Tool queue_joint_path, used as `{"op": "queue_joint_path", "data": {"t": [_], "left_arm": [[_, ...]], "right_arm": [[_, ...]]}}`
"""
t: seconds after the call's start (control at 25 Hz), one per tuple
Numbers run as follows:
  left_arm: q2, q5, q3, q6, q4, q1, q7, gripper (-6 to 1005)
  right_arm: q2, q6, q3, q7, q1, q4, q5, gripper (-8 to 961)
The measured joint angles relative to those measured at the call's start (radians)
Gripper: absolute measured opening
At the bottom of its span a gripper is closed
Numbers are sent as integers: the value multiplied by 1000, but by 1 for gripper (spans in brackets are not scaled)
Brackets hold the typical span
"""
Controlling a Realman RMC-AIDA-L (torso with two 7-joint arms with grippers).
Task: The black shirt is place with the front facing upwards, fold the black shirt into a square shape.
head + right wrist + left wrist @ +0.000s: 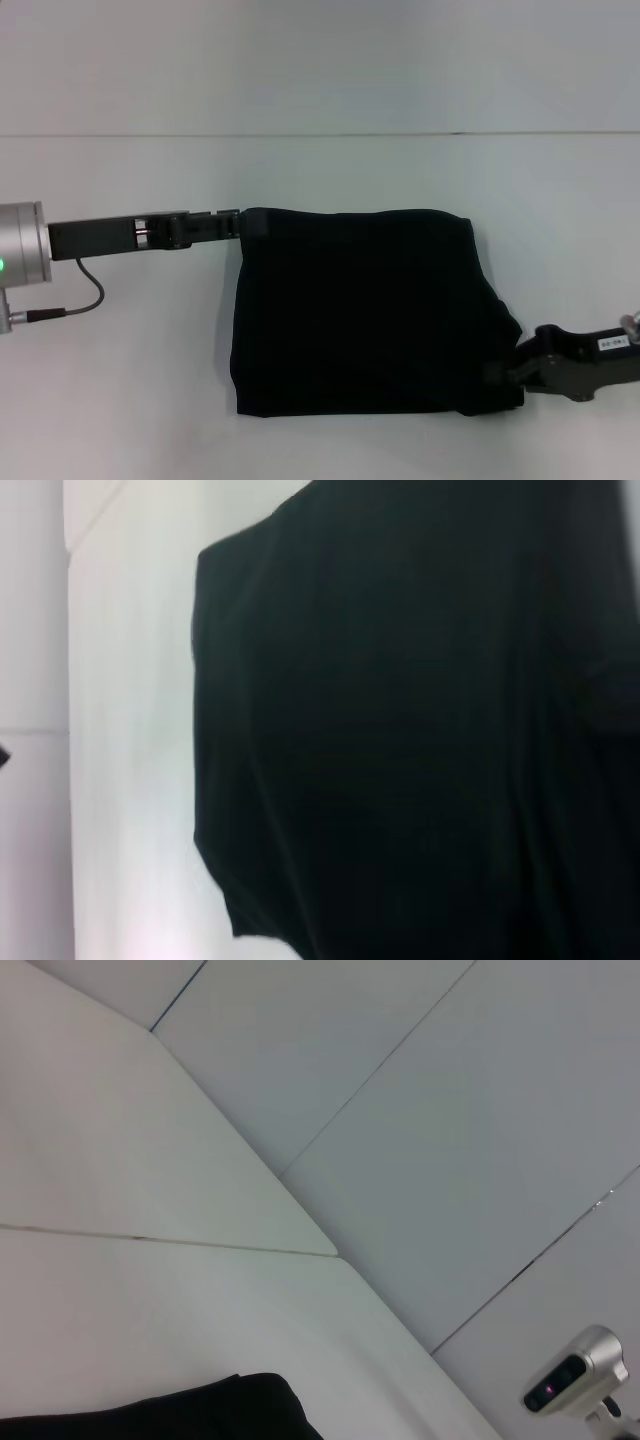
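Note:
The black shirt [365,310] lies on the white table as a folded, roughly square block, plain black side up, no lettering showing. My left gripper [236,217] reaches in from the left and hovers above the shirt's far left corner. My right gripper [505,375] comes in from the right and meets the near right corner, where the cloth bunches a little. The left gripper is open, and the right one is closed on the cloth. The left wrist view catches only a rounded edge of the shirt [210,1410]. In the right wrist view the shirt [420,730] fills most of the picture.
The white table [120,400] spreads around the shirt, with a thin seam line [320,134] across the far side. A grey cable [85,295] hangs from the left arm. A small silver device [578,1384] shows in the left wrist view.

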Motion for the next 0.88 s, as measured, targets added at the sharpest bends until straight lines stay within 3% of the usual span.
{"op": "queue_joint_path", "data": {"t": [0.24, 0.88], "left_arm": [[-2, 4, 0, -10, -1, -6, 0, 859], [-7, 4, 0, -27, -4, -20, 0, 859]], "right_arm": [[-2, 30, 56, -3, -32, 4, 0, 51], [1, 103, 83, -7, -37, 29, 0, 52]]}}
